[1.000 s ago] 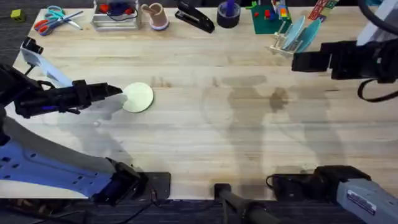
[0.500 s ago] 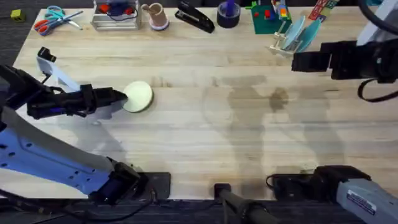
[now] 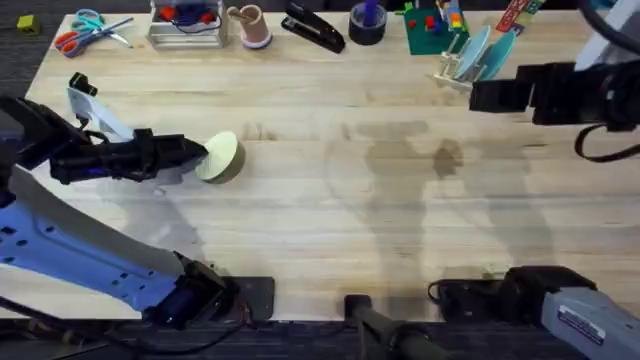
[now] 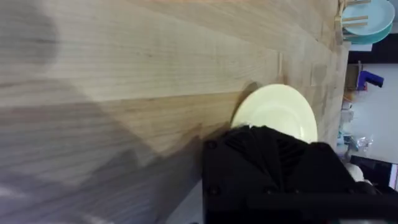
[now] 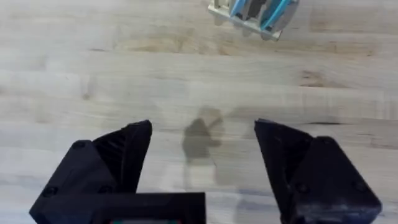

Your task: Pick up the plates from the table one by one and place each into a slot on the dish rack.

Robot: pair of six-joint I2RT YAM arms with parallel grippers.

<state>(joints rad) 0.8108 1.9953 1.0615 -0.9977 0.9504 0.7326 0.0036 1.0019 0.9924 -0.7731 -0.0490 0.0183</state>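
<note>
- Your left end effector (image 3: 203, 155) sits at the left of the overhead frame, fingers clamped on the near rim of the small round pale cream-yellow plate (image 3: 222, 158). An edge grip makes sense here: the plate is thin, and it has to go into the rack on edge.
- The cream plate looks tilted in the overhead view, an oval rather than a full circle, so my read is that its far edge is lifted. I can't tell whether the gripped edge touches the light wooden butcher-block bench (image 3: 320, 210).
- In the left wrist view the cream plate (image 4: 277, 112) pokes out past the black finger housing, with its shadow on the wood just beside it. That fits a low lift.
- The small pale wooden dish rack with upright pegs (image 3: 465, 62) is at the upper right of the overhead frame, well apart from the held plate. The light teal-blue plates (image 3: 484, 52) already stand on edge in it.
- Your right end effector (image 5: 202, 158) is wide open and holds nothing. It hovers over bare bench near the rack, probably parked to keep the lane clear.
- In the right wrist view the rack (image 5: 252, 14) shows the teal plates (image 5: 268, 9) packed between the pegs.
- Judgement: one plate is left. You'll need a free slot beside the teal ones and a long carry across the frame, and a rim-only grip could slip on the way.
</note>
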